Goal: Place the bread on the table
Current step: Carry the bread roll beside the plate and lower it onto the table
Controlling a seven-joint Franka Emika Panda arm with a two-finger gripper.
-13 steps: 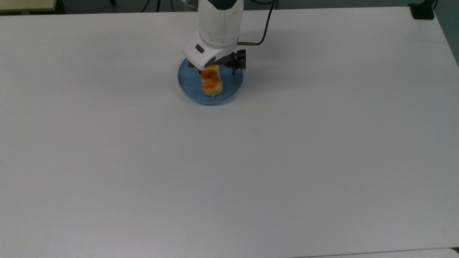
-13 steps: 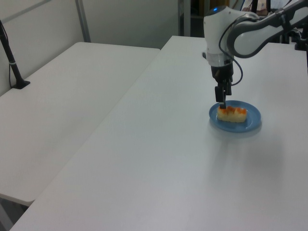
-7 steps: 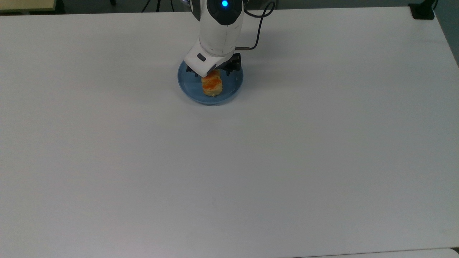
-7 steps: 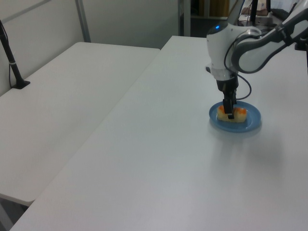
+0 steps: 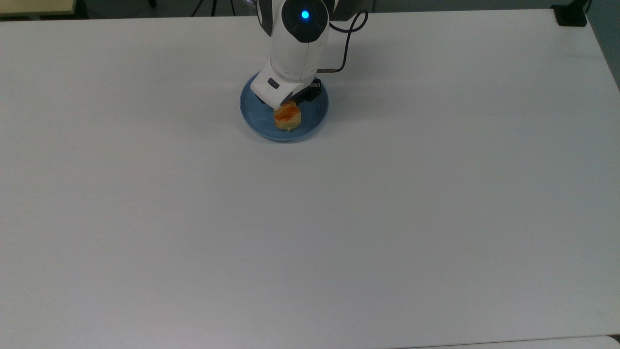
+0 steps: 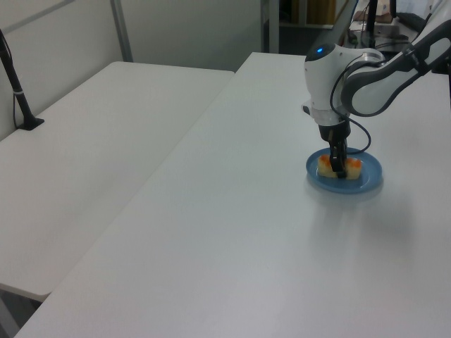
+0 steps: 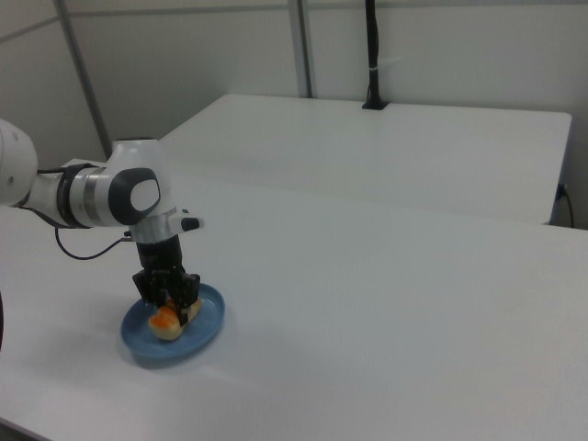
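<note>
The bread (image 5: 288,118), a pale-tan loaf with orange-glazed bumps, lies on a round blue plate (image 5: 256,121) at the far middle of the white table (image 5: 310,218). My gripper (image 5: 289,103) is down over the loaf's middle and covers its far part in the top view. In the left view one dark finger (image 6: 340,167) stands in front of the bread (image 6: 354,165). In the right view the gripper (image 7: 170,299) is open, its fingers straddling the bread (image 7: 165,322) just above the plate (image 7: 207,322).
A second white table (image 6: 106,134) stands alongside, with a black post (image 6: 17,91) on it. A black cable (image 5: 346,53) loops from the wrist. A black block (image 5: 571,14) sits at the far right corner of the table in the top view.
The gripper has come down from just above the bread's far end to around its middle, moving a little along the loaf. The bread and the plate have stayed put.
</note>
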